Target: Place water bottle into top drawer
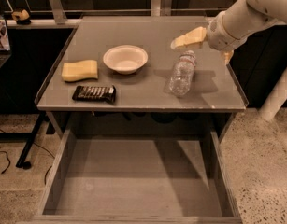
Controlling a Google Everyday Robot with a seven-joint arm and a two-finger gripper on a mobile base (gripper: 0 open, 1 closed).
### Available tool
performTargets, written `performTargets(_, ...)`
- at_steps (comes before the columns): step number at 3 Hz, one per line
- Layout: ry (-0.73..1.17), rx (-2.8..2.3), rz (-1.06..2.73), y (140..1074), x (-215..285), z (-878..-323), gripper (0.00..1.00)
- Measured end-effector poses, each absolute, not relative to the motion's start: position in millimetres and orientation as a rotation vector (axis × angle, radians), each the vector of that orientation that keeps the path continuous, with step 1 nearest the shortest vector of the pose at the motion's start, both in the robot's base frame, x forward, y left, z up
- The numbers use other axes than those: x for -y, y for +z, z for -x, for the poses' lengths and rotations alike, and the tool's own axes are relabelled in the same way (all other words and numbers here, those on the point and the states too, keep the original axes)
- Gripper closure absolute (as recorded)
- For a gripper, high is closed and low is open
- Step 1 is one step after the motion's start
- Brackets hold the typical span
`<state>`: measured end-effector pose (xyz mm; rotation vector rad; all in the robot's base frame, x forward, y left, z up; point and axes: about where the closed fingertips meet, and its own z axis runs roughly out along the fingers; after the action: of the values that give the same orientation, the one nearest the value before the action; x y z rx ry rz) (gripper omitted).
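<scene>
The water bottle (182,73) lies on its side on the right part of the grey table top (133,29), its cap end pointing away from me. My gripper (199,50) hangs just above and behind the cap end, not touching the bottle. It is open: one yellowish finger (190,37) reaches left over the bottle and the other shows at the right. The top drawer (133,185) is pulled out below the table's front edge, and its flat grey bottom shows nothing in it.
A white bowl (125,58) sits mid-table. A yellow sponge (79,70) and a dark snack bar (94,93) lie at the left front. The table has low raised side rims. A white post (278,94) stands on the floor at the right.
</scene>
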<state>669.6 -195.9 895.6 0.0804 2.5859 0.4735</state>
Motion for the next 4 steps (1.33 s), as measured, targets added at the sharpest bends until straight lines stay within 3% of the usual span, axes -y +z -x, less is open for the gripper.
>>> performTargets(4,0.397,-2.626,-0.138,867.7,183.2,-677.4,0.0)
